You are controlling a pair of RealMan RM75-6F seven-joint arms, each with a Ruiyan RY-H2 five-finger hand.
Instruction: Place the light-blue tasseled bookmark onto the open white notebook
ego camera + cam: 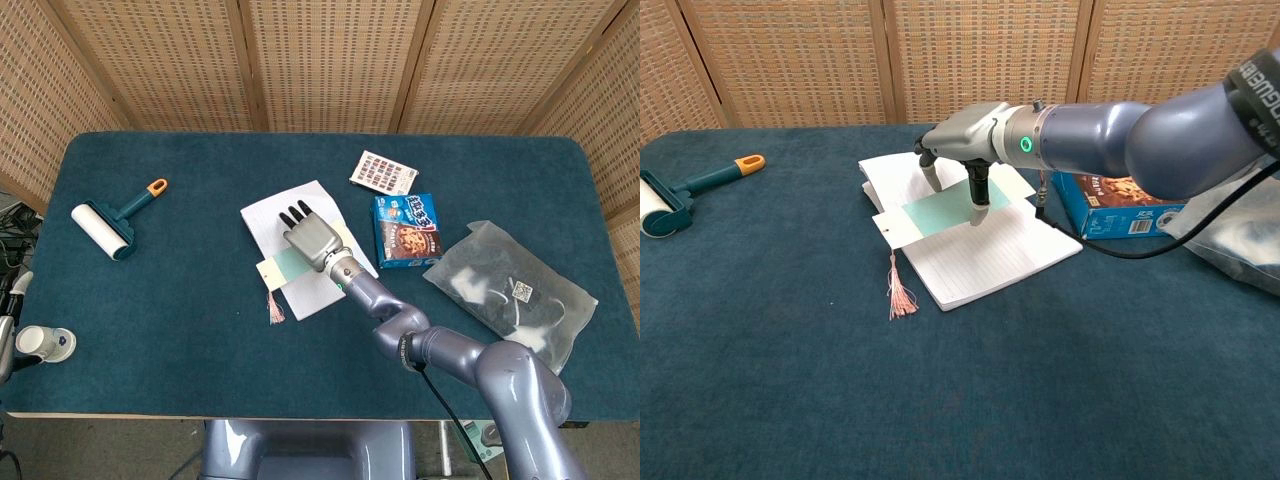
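Observation:
The open white notebook (288, 208) (990, 255) lies at the table's middle. The light-blue bookmark (288, 266) (938, 210) lies across its near-left part, with its white end sticking out past the page's left edge. Its pink tassel (275, 311) (900, 296) trails on the blue cloth below that end. My right hand (312, 238) (968, 145) is over the notebook and pinches the bookmark across its width, thumb on the near edge and fingers on the far edge. The head view shows part of my left hand.
A teal lint roller (112, 222) (675, 195) lies at the far left. A blue cookie box (407, 230) (1110, 208) sits just right of the notebook, a patterned card (383, 172) behind it, and a clear plastic bag (510, 285) (1230, 240) further right.

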